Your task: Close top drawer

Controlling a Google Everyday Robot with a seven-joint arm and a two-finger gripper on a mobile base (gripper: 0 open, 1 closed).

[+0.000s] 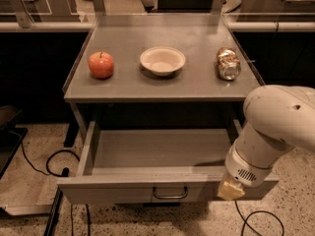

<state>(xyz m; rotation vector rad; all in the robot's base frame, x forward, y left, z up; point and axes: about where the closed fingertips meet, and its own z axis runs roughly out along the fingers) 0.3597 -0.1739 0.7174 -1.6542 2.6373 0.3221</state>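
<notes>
The top drawer is a wide, shallow grey metal drawer, pulled fully out below the table top and empty inside. Its dark wire handle sits mid-front. My gripper hangs from the white arm at the right end of the drawer front, right at the front panel.
On the grey table top lie a red apple at left, a white bowl in the middle and a crushed can at right. Black cables run across the speckled floor at left and lower right.
</notes>
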